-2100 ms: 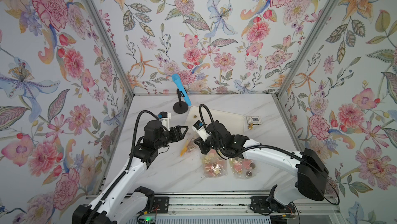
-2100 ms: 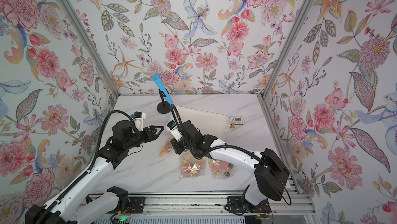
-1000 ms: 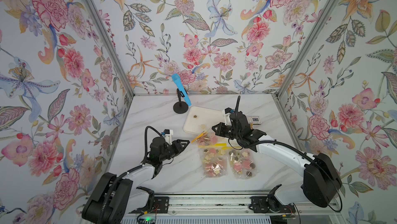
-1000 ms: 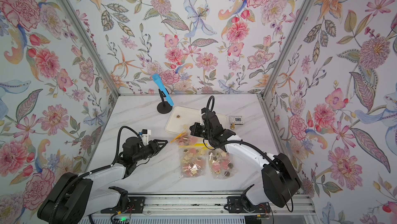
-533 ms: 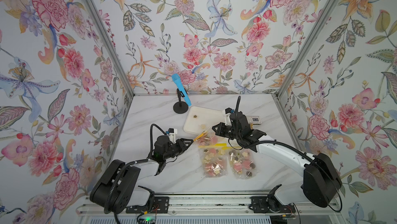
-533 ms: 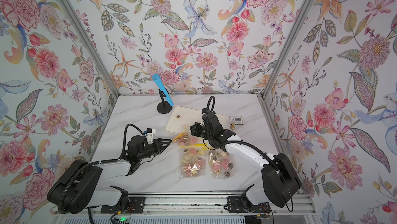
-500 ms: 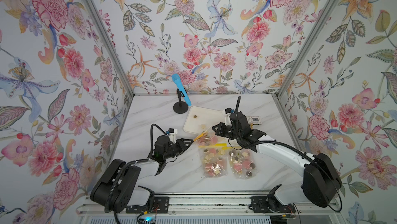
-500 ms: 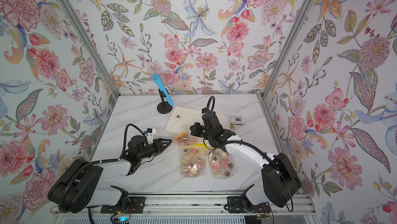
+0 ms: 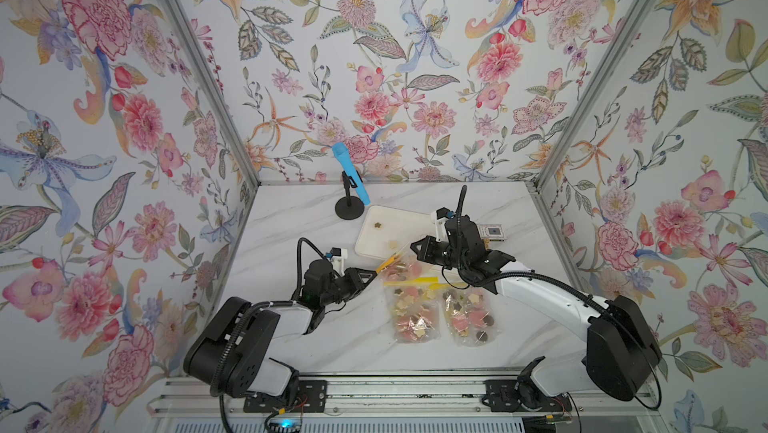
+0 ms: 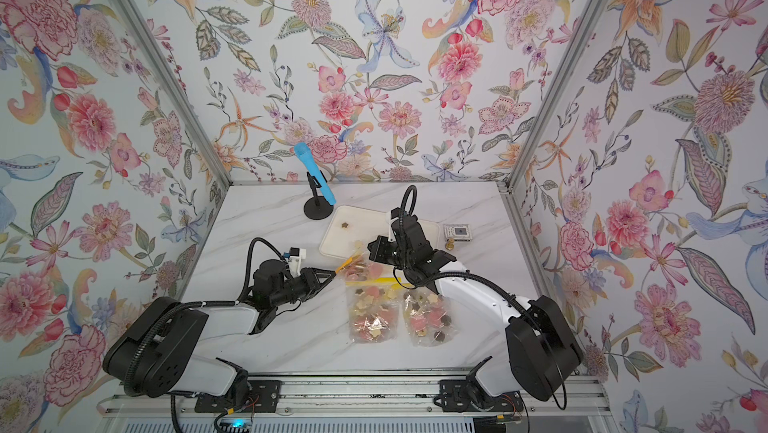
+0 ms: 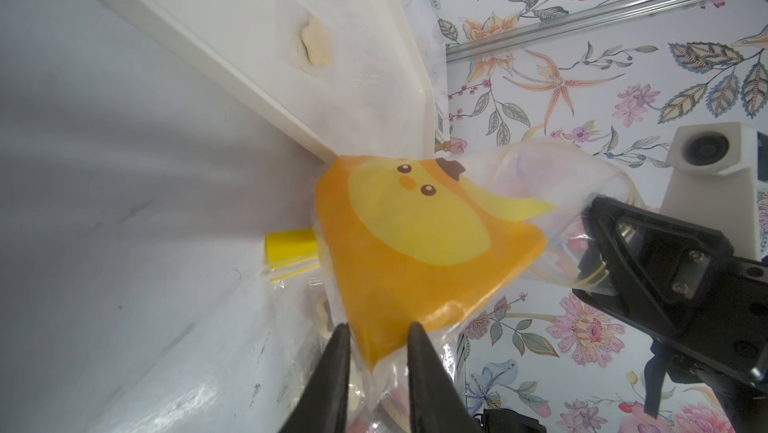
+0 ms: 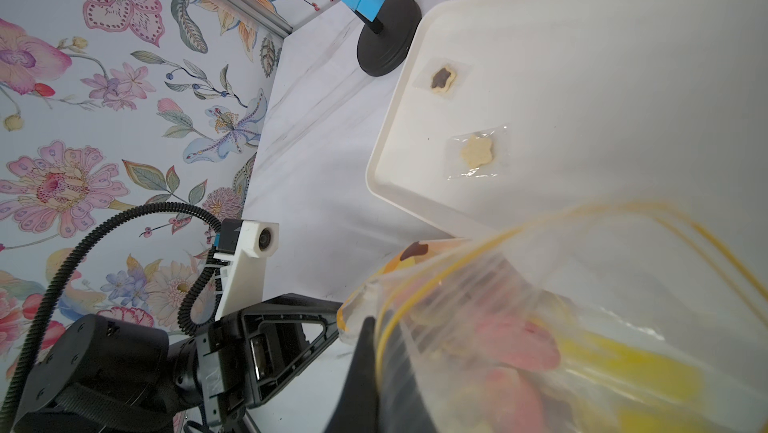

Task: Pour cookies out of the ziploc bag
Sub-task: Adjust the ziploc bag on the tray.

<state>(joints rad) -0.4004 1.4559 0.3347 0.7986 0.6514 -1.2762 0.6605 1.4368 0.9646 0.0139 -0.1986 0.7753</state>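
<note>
In both top views the ziploc bag point(image 9: 400, 268) with the cookies point(image 9: 412, 272) sits right between the left gripper point(image 9: 374, 273) and the right gripper point(image 9: 415, 247). Left wrist cam: the left jaws are a little apart, with the bag's orange corner poking in between them. Right wrist cam: the right jaws are pressed together on the bag's clear rim, pink cookies just past them inside the bag, and the tray point(image 12: 582, 56) beyond.

The bag point(image 11: 407, 244) is thin clear plastic film, glossy and crinkled, with an opaque orange print at one corner. The tray point(image 12: 582, 77) is cream plastic, smooth and almost matt. The tabletop point(image 9: 291, 219) looks like white veined marble, smooth with a soft sheen. The walls point(image 9: 374, 36) carry matt flowered paper, joined by brushed metal posts point(image 9: 200, 69). The cookies point(image 12: 478, 152) look dry and matt.
</note>
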